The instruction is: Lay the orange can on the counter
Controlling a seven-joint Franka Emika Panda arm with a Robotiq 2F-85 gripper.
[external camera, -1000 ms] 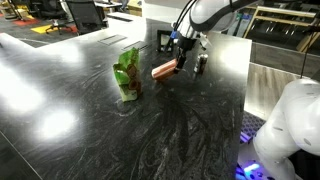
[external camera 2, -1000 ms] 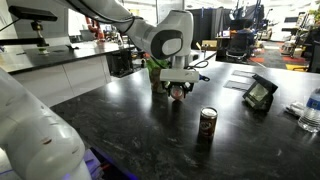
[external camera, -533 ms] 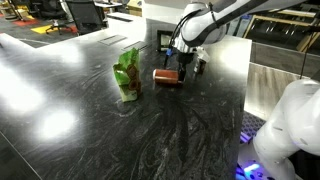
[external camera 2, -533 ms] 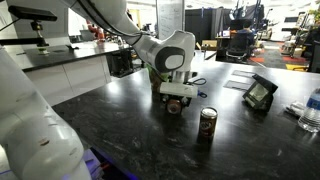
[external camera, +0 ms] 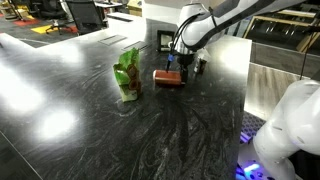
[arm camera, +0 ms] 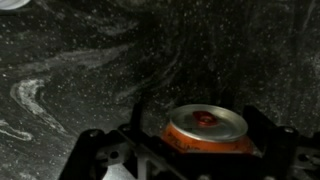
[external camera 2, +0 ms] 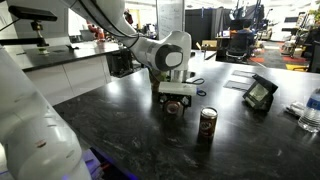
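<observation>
Orange can (external camera: 168,77) lies on its side low on the dark, marbled bench (external camera: 100,130), touching it or a hair above it, near a green bag (external camera: 127,75) and apart from an upright dark can (external camera 2: 207,123). The jaws are wide open around its body, its end facing the wrist camera. By my judgement the laying is all but done, and only backing away remains.
</observation>
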